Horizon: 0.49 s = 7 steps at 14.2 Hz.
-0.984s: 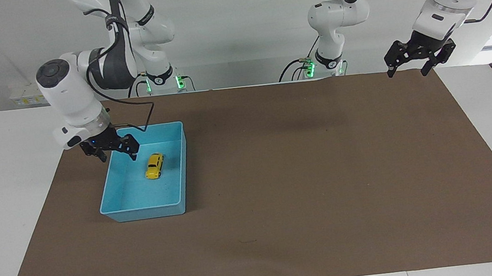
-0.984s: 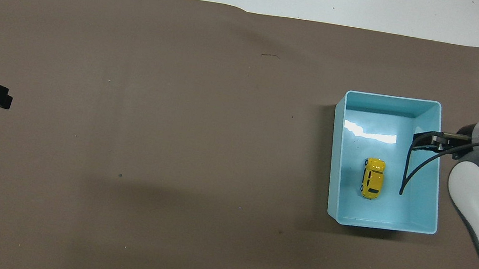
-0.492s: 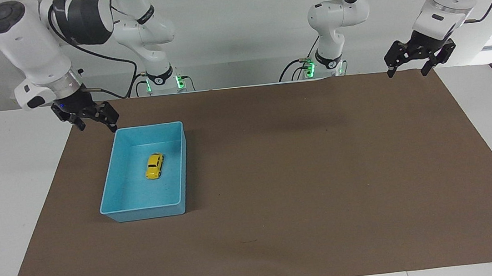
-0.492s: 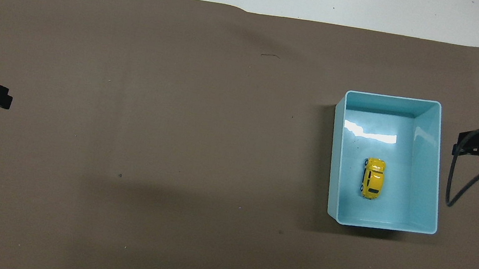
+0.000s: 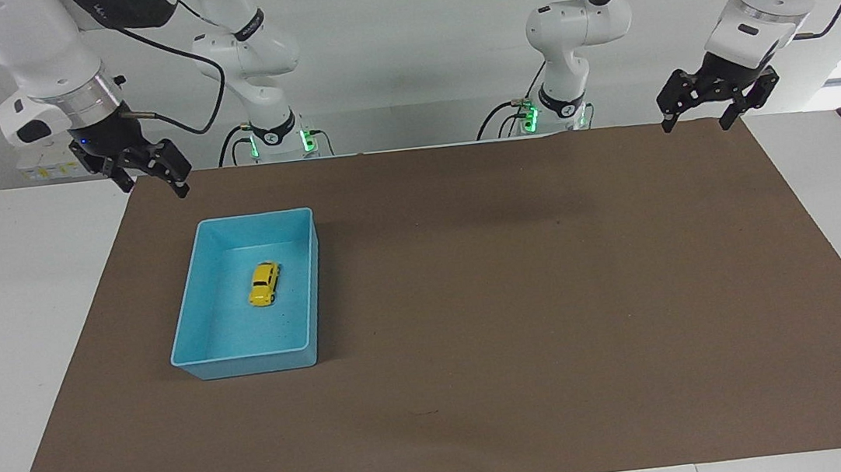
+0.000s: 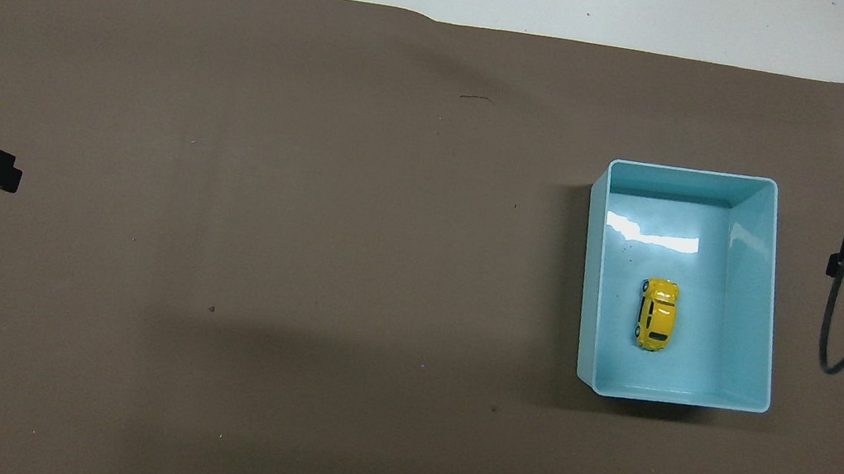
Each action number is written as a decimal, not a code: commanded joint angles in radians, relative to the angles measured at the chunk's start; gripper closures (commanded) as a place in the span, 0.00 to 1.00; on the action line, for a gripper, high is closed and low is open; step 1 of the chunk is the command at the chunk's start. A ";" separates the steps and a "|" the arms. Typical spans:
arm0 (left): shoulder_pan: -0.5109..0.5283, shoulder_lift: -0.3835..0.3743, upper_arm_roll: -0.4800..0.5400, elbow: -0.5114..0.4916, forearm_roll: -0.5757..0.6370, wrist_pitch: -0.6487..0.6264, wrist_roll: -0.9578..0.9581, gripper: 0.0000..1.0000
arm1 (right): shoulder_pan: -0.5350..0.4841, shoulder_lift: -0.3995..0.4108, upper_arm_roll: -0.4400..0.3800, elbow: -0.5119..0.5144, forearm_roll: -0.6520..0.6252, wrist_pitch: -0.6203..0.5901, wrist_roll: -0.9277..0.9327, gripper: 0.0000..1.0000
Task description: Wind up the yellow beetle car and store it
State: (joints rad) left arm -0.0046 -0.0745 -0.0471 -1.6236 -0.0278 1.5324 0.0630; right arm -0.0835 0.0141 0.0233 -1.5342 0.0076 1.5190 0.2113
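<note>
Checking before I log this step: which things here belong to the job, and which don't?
Job:
- tiny yellow beetle car, lying in the bin
- light blue plastic bin
- right gripper, open, empty

Not:
- brown paper mat
- left gripper, waiting

One yellow beetle car (image 5: pixel 264 283), one blue bin (image 5: pixel 204 366), one brown mat (image 5: pixel 523 319), two arms.

Bright even overhead light, sharp pics, soft shadows on mat (image 5: pixel 521 296), glare in bin (image 6: pixel 748 236) (white streak)
</note>
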 commanded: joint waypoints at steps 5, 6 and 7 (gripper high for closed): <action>0.017 -0.011 -0.011 -0.007 0.014 -0.011 -0.002 0.00 | -0.007 0.015 0.007 0.019 0.006 -0.008 0.014 0.00; 0.017 -0.011 -0.011 -0.007 0.014 -0.011 -0.002 0.00 | -0.007 0.015 0.007 0.019 0.005 -0.008 0.002 0.00; 0.017 -0.011 -0.013 -0.007 0.014 -0.011 -0.002 0.00 | -0.001 0.015 0.007 0.019 -0.003 0.001 -0.012 0.00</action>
State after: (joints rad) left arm -0.0046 -0.0745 -0.0471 -1.6236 -0.0278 1.5324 0.0630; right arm -0.0831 0.0207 0.0234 -1.5336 0.0073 1.5192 0.2107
